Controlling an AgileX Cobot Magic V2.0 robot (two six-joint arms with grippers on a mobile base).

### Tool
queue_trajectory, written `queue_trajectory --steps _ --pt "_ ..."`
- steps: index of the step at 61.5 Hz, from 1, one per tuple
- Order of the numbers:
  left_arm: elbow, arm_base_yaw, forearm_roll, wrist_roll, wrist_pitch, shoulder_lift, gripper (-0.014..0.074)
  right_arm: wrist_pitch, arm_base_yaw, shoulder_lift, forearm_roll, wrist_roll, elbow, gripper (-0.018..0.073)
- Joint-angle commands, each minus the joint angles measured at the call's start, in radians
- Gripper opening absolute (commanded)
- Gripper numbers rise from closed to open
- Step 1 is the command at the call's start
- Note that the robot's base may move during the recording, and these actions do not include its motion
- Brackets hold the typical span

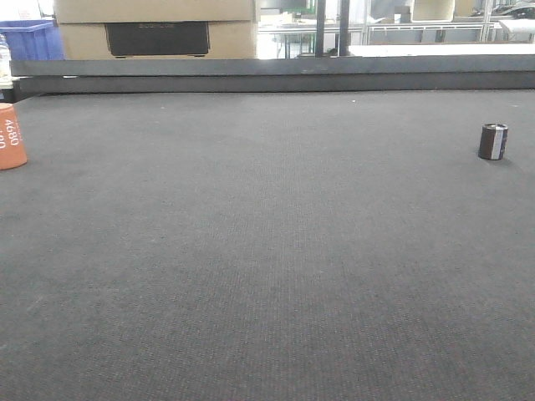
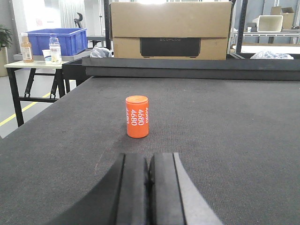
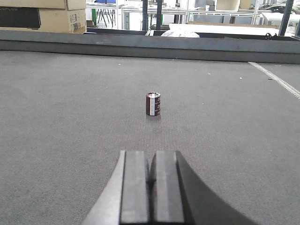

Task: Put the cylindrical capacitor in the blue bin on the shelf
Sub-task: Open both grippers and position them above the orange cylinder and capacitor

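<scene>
The cylindrical capacitor [image 1: 493, 141] stands upright on the dark table top at the far right, small and dark with a light stripe. In the right wrist view the capacitor [image 3: 153, 104] is straight ahead of my right gripper [image 3: 151, 161], a short way off; the jaws are shut with nothing between them. My left gripper [image 2: 149, 161] is shut and empty too, facing the orange cylinder marked 4680 [image 2: 137, 116], which stands upright ahead of it. The blue bin is in view at the left.
The orange cylinder [image 1: 11, 137] sits on the table's left side. A raised dark rail [image 1: 276, 75] runs along the table's far side, with a cardboard box [image 2: 171, 30] behind it. The blue bin [image 2: 58, 40] and bottles rest on a side table at left.
</scene>
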Motion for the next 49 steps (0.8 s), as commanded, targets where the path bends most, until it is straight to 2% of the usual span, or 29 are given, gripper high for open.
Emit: queue_trajectory --steps 1,31,49 --pt "-0.002 -0.006 -0.006 0.001 -0.018 -0.005 -0.0111 -0.021 -0.003 -0.004 -0.009 0.001 0.001 -0.0162" --pt "-0.002 -0.006 -0.006 0.001 -0.022 -0.005 -0.0111 -0.021 -0.003 -0.004 -0.009 0.001 0.001 -0.0162" --pt "-0.002 -0.006 -0.028 0.001 -0.119 -0.005 -0.0111 -0.054 -0.003 -0.004 -0.009 0.001 0.001 -0.0162"
